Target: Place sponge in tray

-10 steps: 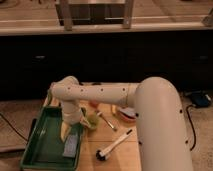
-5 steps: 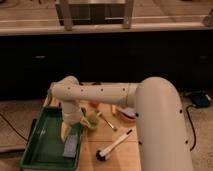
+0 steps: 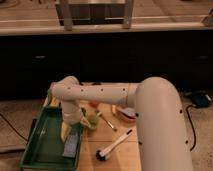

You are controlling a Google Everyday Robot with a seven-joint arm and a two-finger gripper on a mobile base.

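Observation:
The green tray point(image 3: 42, 142) lies at the left of the wooden table. The grey-blue sponge point(image 3: 70, 145) lies flat inside it, near its right wall. My white arm reaches in from the right and bends down over the tray. My gripper point(image 3: 67, 132) hangs over the tray's right side, just above the far end of the sponge.
A white-handled brush with a black head point(image 3: 114, 145) lies on the table right of the tray. A green object point(image 3: 92, 121) sits by the tray's right rim. A red and white item point(image 3: 126, 114) lies further right. A dark counter stands behind.

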